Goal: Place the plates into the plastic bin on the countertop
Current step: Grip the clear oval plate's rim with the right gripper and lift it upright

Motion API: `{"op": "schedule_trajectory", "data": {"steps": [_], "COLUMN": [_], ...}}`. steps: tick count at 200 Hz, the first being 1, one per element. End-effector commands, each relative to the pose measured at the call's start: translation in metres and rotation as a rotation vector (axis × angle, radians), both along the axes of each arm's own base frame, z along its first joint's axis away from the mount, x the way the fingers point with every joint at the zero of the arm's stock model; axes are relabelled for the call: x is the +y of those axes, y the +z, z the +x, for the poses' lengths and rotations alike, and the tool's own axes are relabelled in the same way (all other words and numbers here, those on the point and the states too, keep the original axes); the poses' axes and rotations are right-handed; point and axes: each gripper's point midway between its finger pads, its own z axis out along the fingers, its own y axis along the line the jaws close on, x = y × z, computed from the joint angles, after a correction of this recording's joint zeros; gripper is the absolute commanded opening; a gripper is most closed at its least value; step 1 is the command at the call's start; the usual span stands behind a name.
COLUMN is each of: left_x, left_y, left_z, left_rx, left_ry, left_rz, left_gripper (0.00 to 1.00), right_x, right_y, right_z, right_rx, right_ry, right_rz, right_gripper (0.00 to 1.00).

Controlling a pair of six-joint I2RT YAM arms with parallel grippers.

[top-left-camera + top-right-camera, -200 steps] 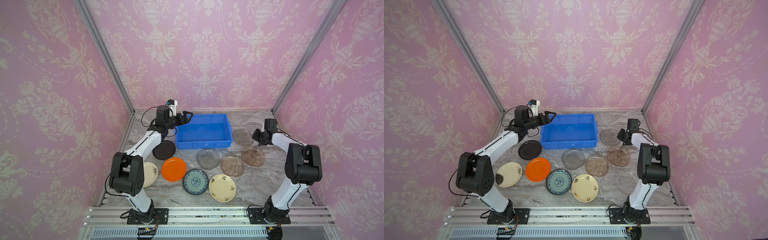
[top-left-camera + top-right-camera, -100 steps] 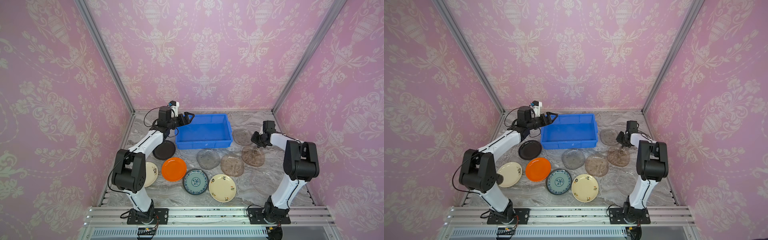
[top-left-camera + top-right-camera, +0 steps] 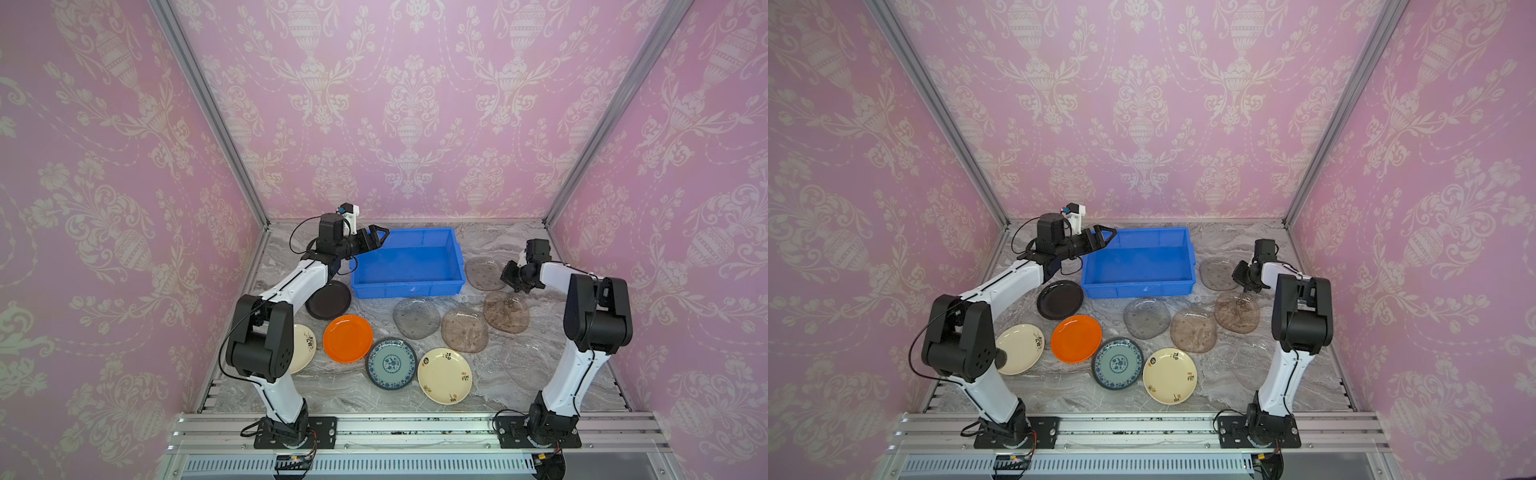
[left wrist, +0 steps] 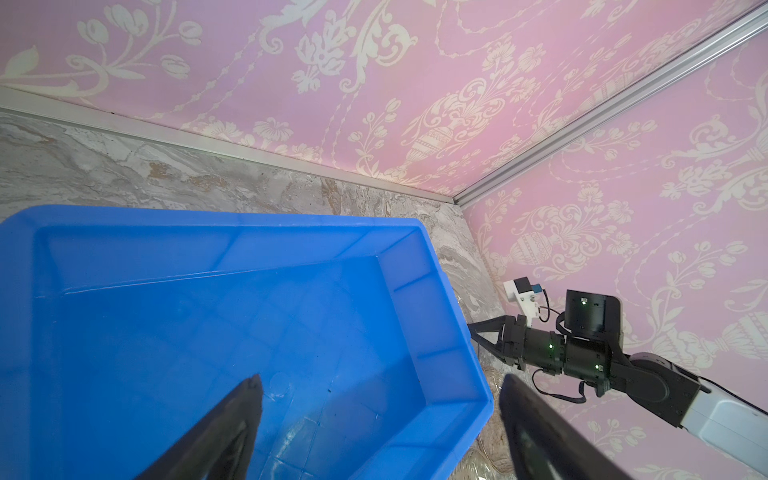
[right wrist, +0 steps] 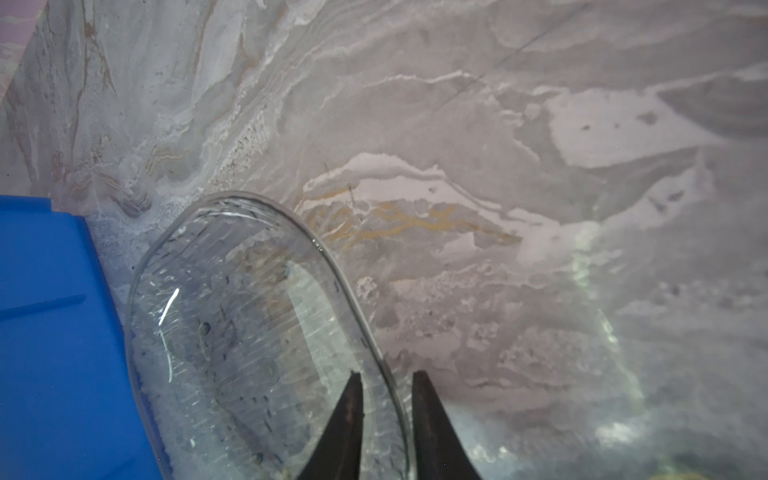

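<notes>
The blue plastic bin (image 3: 405, 287) stands empty at the back of the marble countertop (image 3: 365, 399). My left gripper (image 3: 380, 235) (image 4: 380, 378) hangs open over the bin's back left corner, holding nothing. A translucent glass plate (image 3: 484, 273) (image 5: 249, 332) lies flat just right of the bin. My right gripper (image 3: 508, 276) (image 5: 387, 374) straddles that plate's near rim, one finger over the plate and one outside it, with a narrow gap still showing. The other plates lie on the countertop: black (image 3: 330, 301), orange (image 3: 348, 338), teal floral (image 3: 391, 363), and cream ones (image 3: 444, 376) (image 3: 305, 347).
More glass plates lie in front of the bin: a grey one (image 3: 417, 318), two brownish ones (image 3: 464, 329) (image 3: 506, 311) and a clear one (image 3: 528, 365) by the right arm's base. Pink patterned walls close in three sides. An aluminium rail (image 3: 415, 424) runs along the front.
My right gripper has dropped onto the rim of the glass plate beside the bin and its jaws have narrowed. The left gripper has shifted slightly toward the bin.
</notes>
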Motion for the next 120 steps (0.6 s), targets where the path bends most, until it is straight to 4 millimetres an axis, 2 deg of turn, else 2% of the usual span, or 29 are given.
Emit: {"op": "schedule_trajectory", "data": {"steps": [1,18,54,78,97,120], "left_x": [-0.008,-0.008,-0.008,-0.008,-0.011,-0.019], "left_y": [0.004,0.002,0.001,0.0,0.001,0.005], "left_z": [0.002,0.003,0.005,0.007,0.007,0.003], "left_rx": [-0.003,-0.001,-0.001,0.004,0.002,-0.016], "left_ry": [-0.024,-0.024,-0.022,-0.021,-0.031,-0.05], "left_rz": [-0.024,-0.025,-0.023,-0.017,-0.007,0.026], "left_gripper": [0.91,0.91,0.91,0.9,0.91,0.94], "right_x": [-0.001,-0.002,-0.005,-0.01,-0.017,-0.026], "right_y": [-0.002,-0.003,-0.002,0.005,0.027,0.079], "right_z": [0.003,0.003,0.001,0.002,0.003,0.004], "right_rx": [0.02,0.023,0.018,0.0,-0.045,-0.156], "right_ry": [-0.014,-0.02,-0.029,-0.047,-0.077,-0.136], "right_rz": [0.036,0.042,0.037,0.01,-0.025,-0.113], "right_gripper": [0.17,0.16,0.06,0.0,0.0,0.0]}}
